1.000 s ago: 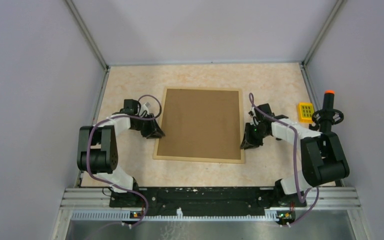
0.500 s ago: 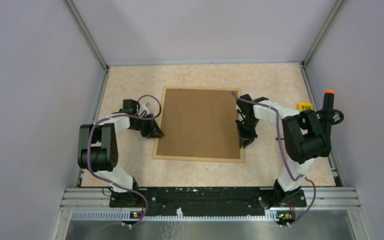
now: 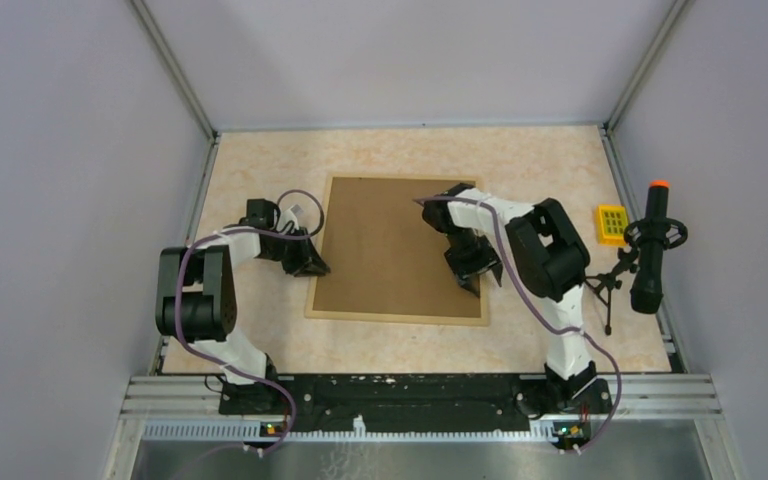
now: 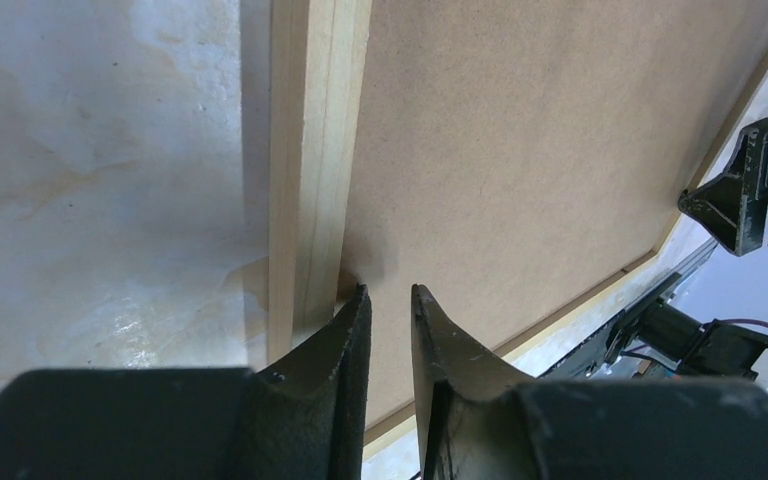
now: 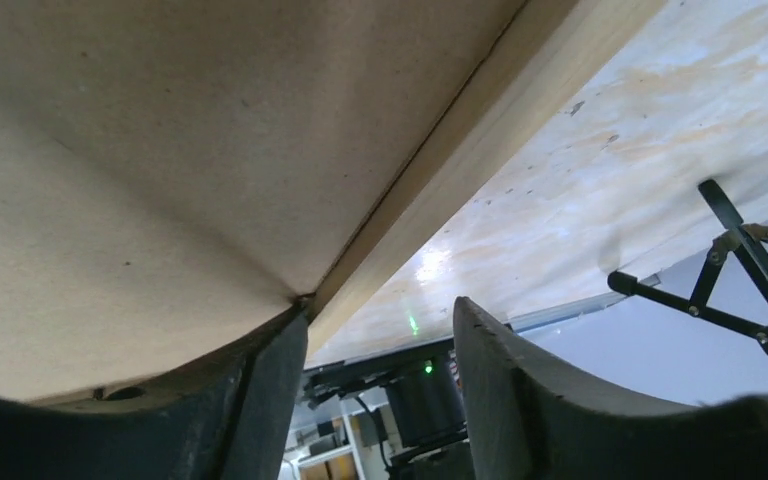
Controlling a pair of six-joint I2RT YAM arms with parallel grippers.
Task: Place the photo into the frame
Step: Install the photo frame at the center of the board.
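The frame (image 3: 397, 317) of light wood lies flat mid-table, back up, filled by a plain brown backing board (image 3: 385, 245). The photo is hidden. My left gripper (image 3: 310, 265) rests at the frame's left side. In the left wrist view its jaws (image 4: 388, 292) stand a narrow gap apart, empty, one tip at the seam between moulding (image 4: 315, 150) and board (image 4: 520, 130). My right gripper (image 3: 472, 280) reaches over the board's right part. Its jaws (image 5: 378, 308) are open, one fingertip (image 5: 285, 345) against the seam by the moulding (image 5: 480, 130).
A small yellow block (image 3: 612, 222) lies at the right of the table. Beside it stands a black handle with an orange tip on a small tripod (image 3: 653, 245). Grey walls close in the table on three sides.
The right gripper has turned in place at the frame's right edge, and its jaws have opened. The left gripper has stayed in place, its gap slightly narrower.
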